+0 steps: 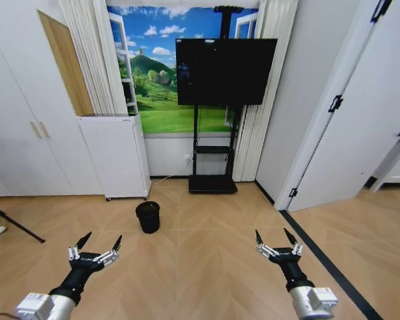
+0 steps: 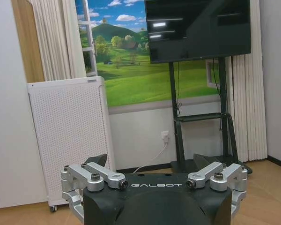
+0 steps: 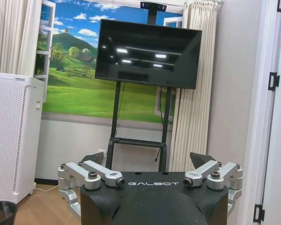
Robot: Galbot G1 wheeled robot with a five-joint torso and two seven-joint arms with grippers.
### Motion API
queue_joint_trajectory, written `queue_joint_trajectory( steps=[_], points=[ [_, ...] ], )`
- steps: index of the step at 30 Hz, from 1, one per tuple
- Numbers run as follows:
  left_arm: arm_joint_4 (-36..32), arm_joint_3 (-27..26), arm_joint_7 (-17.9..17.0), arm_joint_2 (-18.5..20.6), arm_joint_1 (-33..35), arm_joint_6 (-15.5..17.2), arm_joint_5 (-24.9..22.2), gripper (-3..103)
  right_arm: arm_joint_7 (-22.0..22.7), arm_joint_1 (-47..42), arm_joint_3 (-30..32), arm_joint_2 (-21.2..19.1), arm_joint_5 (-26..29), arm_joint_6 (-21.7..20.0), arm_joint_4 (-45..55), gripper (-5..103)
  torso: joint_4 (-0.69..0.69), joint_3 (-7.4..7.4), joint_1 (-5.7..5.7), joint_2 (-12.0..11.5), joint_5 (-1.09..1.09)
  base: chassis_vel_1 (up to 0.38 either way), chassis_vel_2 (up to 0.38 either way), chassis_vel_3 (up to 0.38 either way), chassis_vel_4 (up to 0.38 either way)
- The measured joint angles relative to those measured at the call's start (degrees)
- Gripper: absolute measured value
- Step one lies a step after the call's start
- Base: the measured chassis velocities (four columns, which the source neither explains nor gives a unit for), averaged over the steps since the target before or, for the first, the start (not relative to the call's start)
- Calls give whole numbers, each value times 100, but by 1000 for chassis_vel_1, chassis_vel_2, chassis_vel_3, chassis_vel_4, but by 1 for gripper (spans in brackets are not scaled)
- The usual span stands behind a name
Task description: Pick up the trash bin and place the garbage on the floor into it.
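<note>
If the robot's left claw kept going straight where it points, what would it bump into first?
Probably the white air purifier. The left gripper, jaws open, points at it over bare floor. The black trash bin sits slightly to its right, so it might get missed; depth is hard to judge.

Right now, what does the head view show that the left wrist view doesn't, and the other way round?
Head view alone: the small black round trash bin standing upright on the light tan chevron parquet floor, ahead of the open, empty left pincer and the open, empty right pincer, plus the single white door at the right.

Left wrist view alone: the wall socket and its cable behind the stand, seen close.

Both: the tall white perforated air purifier, the black television on its wheeled stand and the green hill mural.
</note>
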Motion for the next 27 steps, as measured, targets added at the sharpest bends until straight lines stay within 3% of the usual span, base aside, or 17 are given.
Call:
queue_joint_trajectory(
  steps=[2, 4, 8, 10, 12, 15, 27],
  points=[
    [-1, 0, 0, 0, 1, 0, 0, 100, 0, 0, 0, 0, 0, 0, -1, 100, 1, 0, 0, 0, 6, 307, -298, -354, 347],
    [0, -1, -2, 0, 1, 0, 0, 100, 0, -1, 0, 0, 0, 0, 0, 100, 3, -3, -5, 2, -8, 256, -292, -262, 263],
    [-1, 0, -1, 0, 1, 0, 0, 100, 0, -3, 0, 0, 0, 0, 0, 100, 0, -3, -5, 2, 5, 157, -69, -197, 130],
    [0, 0, -1, 0, 1, 0, 0, 100, 0, -3, 0, 0, 0, 0, 0, 100, -2, -2, -4, 1, -5, -26, -2, -13, -1],
    [-1, 0, 0, 0, 0, 0, 0, 100, 0, -1, 0, 0, 0, 0, 0, 100, -1, 0, 0, -1, 4, -56, 2, -4, -31],
    [0, 0, 0, 0, -1, 0, 0, 100, 0, 4, 0, 0, 0, 0, 0, 100, 1, 2, 5, -4, -4, -69, 61, 93, -49],
    [0, 0, 0, 0, 0, 0, 0, 100, 0, 1, 0, 0, 0, 0, 0, 100, 0, -1, 0, -2, -1, -10, 15, 16, -10]
  ],
)
